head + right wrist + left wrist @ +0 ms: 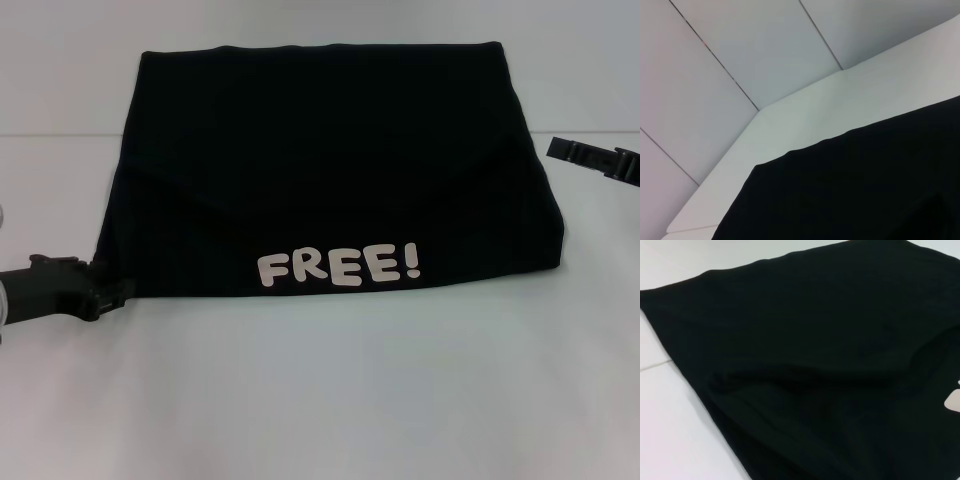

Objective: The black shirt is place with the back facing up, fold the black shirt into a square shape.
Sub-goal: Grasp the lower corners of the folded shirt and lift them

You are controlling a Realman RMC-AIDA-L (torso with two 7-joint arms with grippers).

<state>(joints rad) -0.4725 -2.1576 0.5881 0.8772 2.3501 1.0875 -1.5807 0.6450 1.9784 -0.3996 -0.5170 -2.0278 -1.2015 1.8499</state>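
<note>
The black shirt (pixel 335 190) lies mid-surface (pixel 320 400), spread out in a wide, roughly trapezoid shape with white "FREE!" lettering (pixel 340 268) on its near side. Folding does not look done yet. The left claw (pixel 105 295) sits at its near-left corner, the right claw (pixel 590 157) beside the right edge; whether either is closed, I cannot tell.

Flat white table (pixel 320 400) bearing a spread-out black fabric shirt (pixel 330 170) with the white printed word "FREE!" (pixel 339 267) near its front edge.
</note>
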